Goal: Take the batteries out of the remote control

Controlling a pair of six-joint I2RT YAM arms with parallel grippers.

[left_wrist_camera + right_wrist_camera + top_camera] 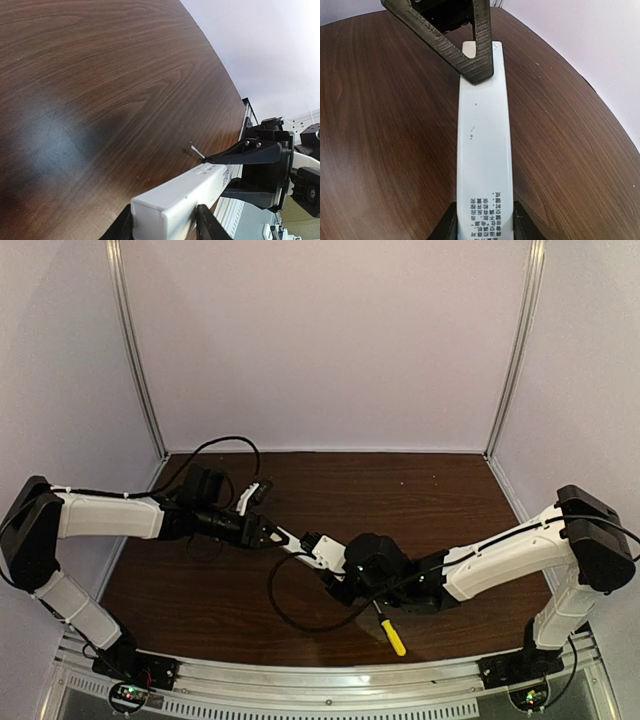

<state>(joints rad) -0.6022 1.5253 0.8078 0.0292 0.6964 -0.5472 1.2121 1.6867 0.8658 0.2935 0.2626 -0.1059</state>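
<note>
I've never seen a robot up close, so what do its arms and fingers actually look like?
The left arm and right arm both have smooth white tubular shells linked by chunky black joints. Thin black cables loop loosely off them. The fingers are black with a finely ribbed texture, shaped like open triangular frames.

Dark wood table (430,500); yellow-handled screwdriver (392,635) near front edge.

Remote control (484,150): glossy white plastic. Table (380,140): smooth dark wood-grain. Tool fingers (445,45): matt black, ribbed.
</note>
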